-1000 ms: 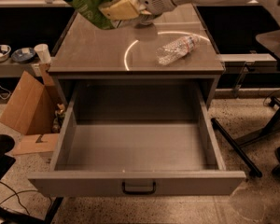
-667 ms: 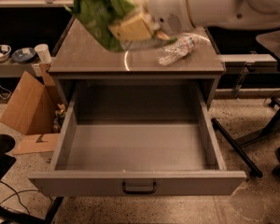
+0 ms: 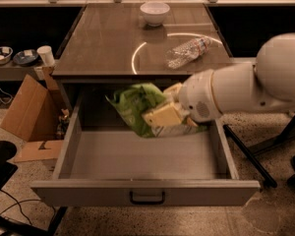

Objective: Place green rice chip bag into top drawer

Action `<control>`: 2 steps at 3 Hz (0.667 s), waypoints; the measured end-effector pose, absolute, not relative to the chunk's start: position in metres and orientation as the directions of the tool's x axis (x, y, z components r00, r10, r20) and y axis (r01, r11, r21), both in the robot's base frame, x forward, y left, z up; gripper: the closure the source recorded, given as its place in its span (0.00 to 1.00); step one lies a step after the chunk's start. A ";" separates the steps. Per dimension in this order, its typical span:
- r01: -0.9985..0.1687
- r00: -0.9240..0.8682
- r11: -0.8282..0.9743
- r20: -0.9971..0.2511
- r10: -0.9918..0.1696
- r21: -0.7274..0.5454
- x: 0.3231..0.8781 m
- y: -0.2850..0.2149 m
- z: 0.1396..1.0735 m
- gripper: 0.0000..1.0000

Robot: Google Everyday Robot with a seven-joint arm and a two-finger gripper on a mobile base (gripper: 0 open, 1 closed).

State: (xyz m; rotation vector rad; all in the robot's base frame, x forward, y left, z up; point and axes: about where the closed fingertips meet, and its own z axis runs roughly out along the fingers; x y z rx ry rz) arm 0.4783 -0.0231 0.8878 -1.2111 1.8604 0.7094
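**Surface Finishes**

The green rice chip bag (image 3: 135, 107) is showing glossy film. The gripper (image 3: 164, 104), smooth matt cream plastic, is clamping it above the top drawer (image 3: 69, 146), which is presenting matt grey metal. The tabletop (image 3: 103, 38) is reflecting light; the bottle (image 3: 187, 52) is showing clear plastic.

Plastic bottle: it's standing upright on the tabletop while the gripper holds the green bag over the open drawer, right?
Not quite. The camera view shows the plastic bottle lying on its side on the tabletop, not upright. The rest is right: the gripper holds the green bag over the open drawer.
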 end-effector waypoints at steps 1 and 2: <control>-0.921 -0.290 0.376 -0.828 -0.480 0.104 0.469 -0.035 0.813 1.00; -0.922 -0.309 0.371 -0.792 -0.527 0.112 0.487 -0.053 0.765 1.00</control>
